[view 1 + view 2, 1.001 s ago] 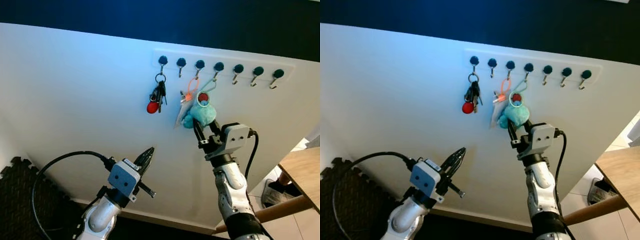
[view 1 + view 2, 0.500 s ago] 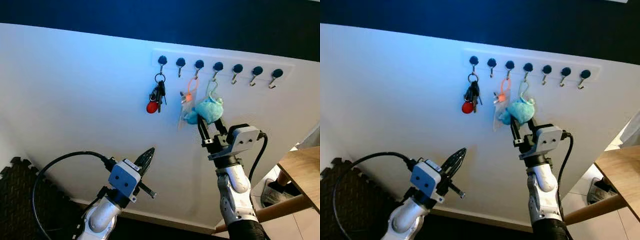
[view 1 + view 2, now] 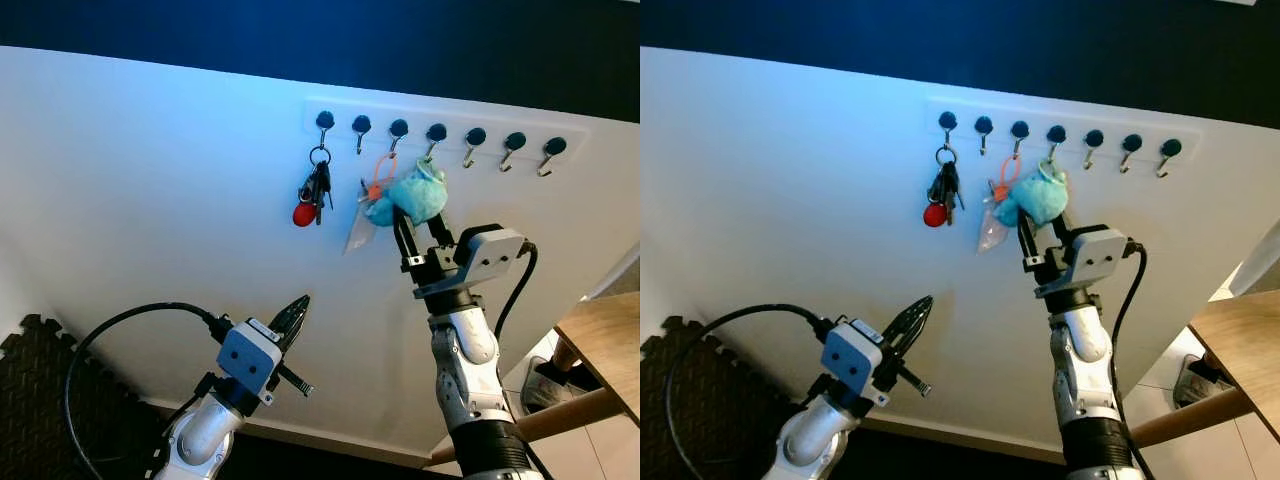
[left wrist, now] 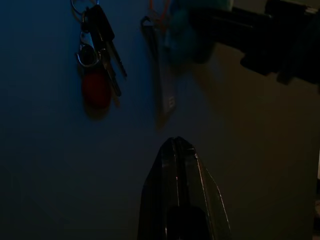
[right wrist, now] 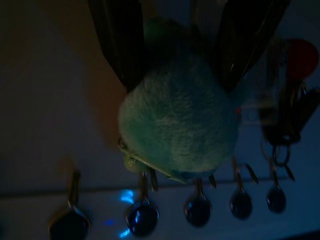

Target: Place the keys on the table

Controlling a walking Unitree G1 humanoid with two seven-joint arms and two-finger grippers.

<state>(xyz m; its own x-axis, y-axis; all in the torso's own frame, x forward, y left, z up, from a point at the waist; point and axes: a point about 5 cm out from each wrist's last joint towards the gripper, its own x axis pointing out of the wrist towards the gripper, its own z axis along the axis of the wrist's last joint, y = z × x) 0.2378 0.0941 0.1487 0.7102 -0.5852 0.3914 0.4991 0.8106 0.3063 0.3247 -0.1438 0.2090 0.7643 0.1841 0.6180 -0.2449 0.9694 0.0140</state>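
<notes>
Looking up at the white wall, I see my right pincer (image 3: 419, 228) raised just under the hook rail (image 3: 440, 133), its 2 black fingers (image 5: 120, 40) closed around a teal plush keychain (image 3: 418, 196) and holding it up close beneath the 4th hook from the left. In the right wrist view the fuzzy ball (image 5: 177, 127) sits squarely between the fingers, with a pale green loop at its far edge right beside one of the dark round hook knobs; I cannot tell whether the loop is on the hook or free of it. Just left of the plush hangs an orange loop with a small clear tag (image 3: 362, 222), tilted away from the wall. Further left, on the 1st hook, hangs a bunch of dark keys with a red fob (image 3: 313, 195), well apart from my right pincer. My left pincer (image 3: 291, 318) is low and away from the rail, pointing up toward the wall; its fingers are pressed together with nothing between them, as the left wrist view shows. At the lower right corner a wooden desk (image 3: 606, 345) edge shows, with tiled floor beneath it.
</notes>
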